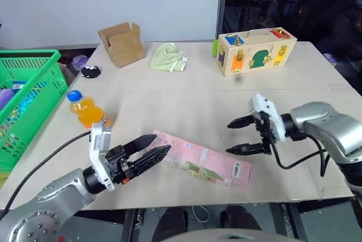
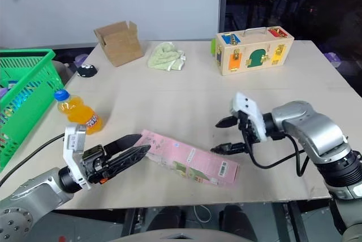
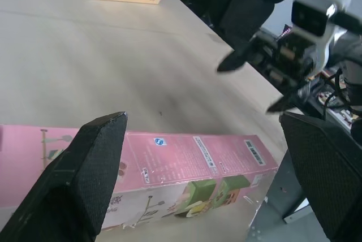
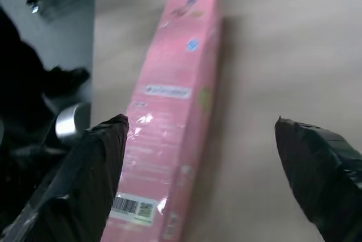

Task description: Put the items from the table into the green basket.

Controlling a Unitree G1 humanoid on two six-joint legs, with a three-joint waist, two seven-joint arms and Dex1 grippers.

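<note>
Carton geometry first: the long flat pink printed carton (image 1: pixel 202 165) lies flat on the pale beige table (image 1: pixel 186 92), long axis spanning both arms. Left gripper (image 1: pixel 148 149), jaws spread, is levelled at the carton's left end, held well above it. Right gripper (image 1: pixel 242 135), jaws spread and empty, is angled down just beyond the barcode end.

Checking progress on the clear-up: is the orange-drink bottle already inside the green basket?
No, the orange-drink bottle stands upright on the table, beside the green basket.
</note>
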